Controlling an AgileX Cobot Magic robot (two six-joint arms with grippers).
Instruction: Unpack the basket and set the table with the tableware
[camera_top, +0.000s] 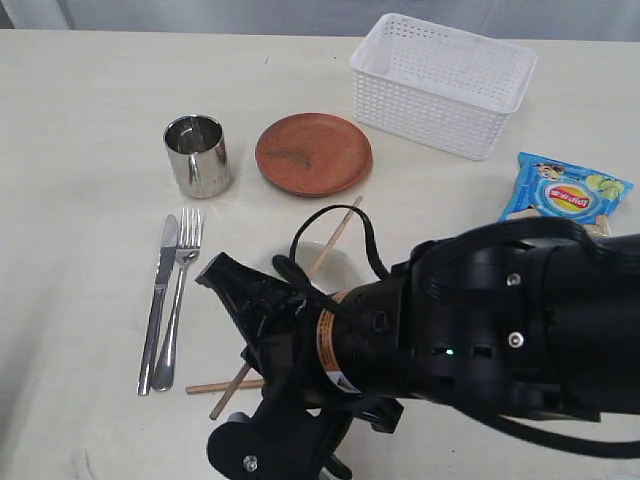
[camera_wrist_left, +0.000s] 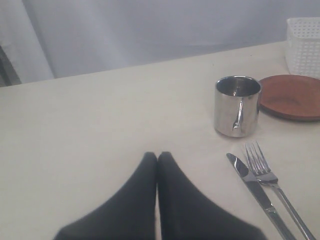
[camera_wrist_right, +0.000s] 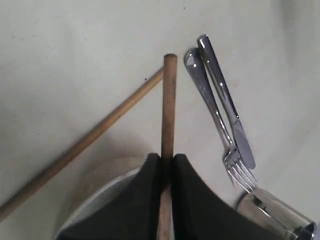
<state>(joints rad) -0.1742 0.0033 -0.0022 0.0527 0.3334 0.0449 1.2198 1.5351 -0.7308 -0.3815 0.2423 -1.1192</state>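
Note:
My right gripper (camera_wrist_right: 167, 162) is shut on one brown chopstick (camera_wrist_right: 169, 110), whose free end lies close to the fork's handle. The other chopstick (camera_wrist_right: 85, 142) lies slantwise on the table (camera_top: 80, 200) and passes under it. A white bowl (camera_wrist_right: 95, 200) sits right below the right fingers, mostly hidden by the arm (camera_top: 450, 320). Knife (camera_top: 158, 300) and fork (camera_top: 180, 295) lie side by side below the steel cup (camera_top: 198, 155). The reddish-brown plate (camera_top: 313, 153) is beside the cup. The white basket (camera_top: 440, 80) stands at the back right. My left gripper (camera_wrist_left: 157, 156) is shut and empty over bare table, left of the knife (camera_wrist_left: 250, 182).
A blue chip bag (camera_top: 565, 190) lies on the table to the right, in front of the basket. The bulky right arm covers the lower right of the exterior view.

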